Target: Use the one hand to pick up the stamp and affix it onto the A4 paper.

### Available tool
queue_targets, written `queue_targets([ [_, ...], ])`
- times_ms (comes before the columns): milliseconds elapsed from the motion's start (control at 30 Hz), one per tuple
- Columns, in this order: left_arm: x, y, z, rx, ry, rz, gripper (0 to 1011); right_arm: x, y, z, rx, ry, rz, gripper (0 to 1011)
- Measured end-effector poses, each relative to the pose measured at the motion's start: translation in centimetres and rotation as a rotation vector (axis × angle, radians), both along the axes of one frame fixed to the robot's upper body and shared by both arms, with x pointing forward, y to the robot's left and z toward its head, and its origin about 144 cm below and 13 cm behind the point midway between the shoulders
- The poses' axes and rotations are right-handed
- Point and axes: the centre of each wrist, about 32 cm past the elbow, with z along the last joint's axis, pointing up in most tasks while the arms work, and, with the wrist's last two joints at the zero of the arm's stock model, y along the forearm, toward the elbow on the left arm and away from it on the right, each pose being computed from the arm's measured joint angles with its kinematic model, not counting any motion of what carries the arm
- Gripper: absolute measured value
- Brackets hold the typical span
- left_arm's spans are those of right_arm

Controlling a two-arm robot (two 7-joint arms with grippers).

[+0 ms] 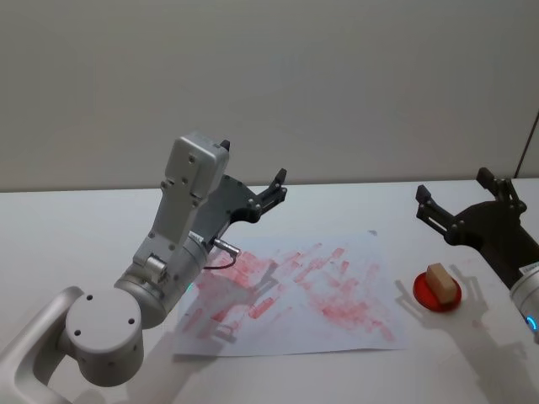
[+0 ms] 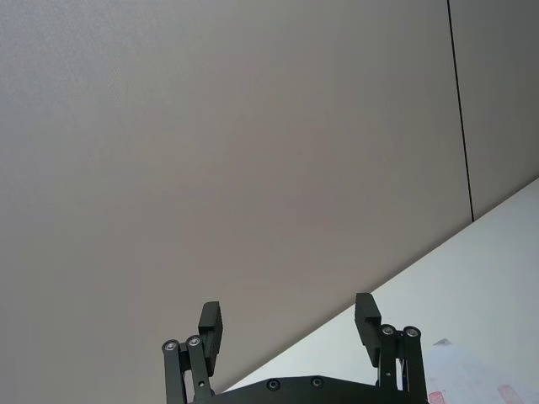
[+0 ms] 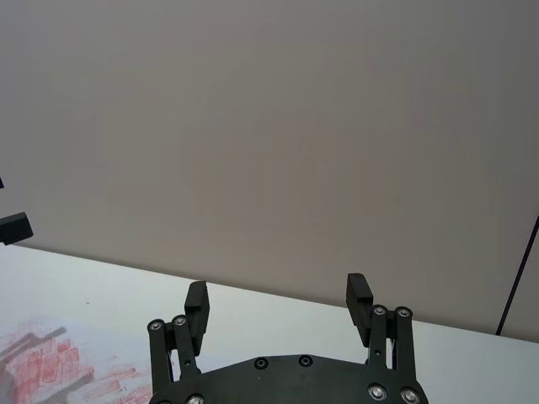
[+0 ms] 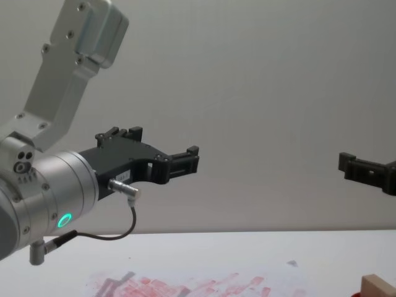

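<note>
Sitting on a red pad [image 1: 420,295] just right of the A4 paper [image 1: 337,332], the stamp [image 1: 441,279] looks light, stiff wood; pinch its flat sides. Right gripper [image 3: 278,305] hangs near, spread, empty; left gripper [image 2: 286,324] spread over the paper.

Bright, diffuse light from above; soft shadows across A4 paper [image 1: 337,295], table [image 1: 76,227].

- This is looking like a robot lab or test room.
- A plain grey wall [image 1: 337,84] is standing behind a white tabletop [image 1: 84,219].
- A silver robot arm [image 1: 181,227] is reaching over a paper [image 1: 337,286] that is carrying many red stamp prints.
</note>
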Motion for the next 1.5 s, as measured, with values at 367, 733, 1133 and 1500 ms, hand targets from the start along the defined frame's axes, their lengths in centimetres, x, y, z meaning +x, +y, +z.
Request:
queue_targets([
  [367, 0.0, 0.0, 0.0, 0.0, 0.0, 0.0, 1001, 0.0, 0.0, 0.0, 0.0, 0.0, 0.0, 1001],
  [733, 0.0, 0.0, 0.0, 0.0, 0.0, 0.0, 1001, 0.0, 0.0, 0.0, 0.0, 0.0, 0.0, 1001],
  [1133, 0.0, 0.0, 0.0, 0.0, 0.0, 0.0, 1001, 0.0, 0.0, 0.0, 0.0, 0.0, 0.0, 1001],
  [1500, 0.0, 0.0, 0.0, 0.0, 0.0, 0.0, 1001, 0.0, 0.0, 0.0, 0.0, 0.0, 0.0, 1001],
])
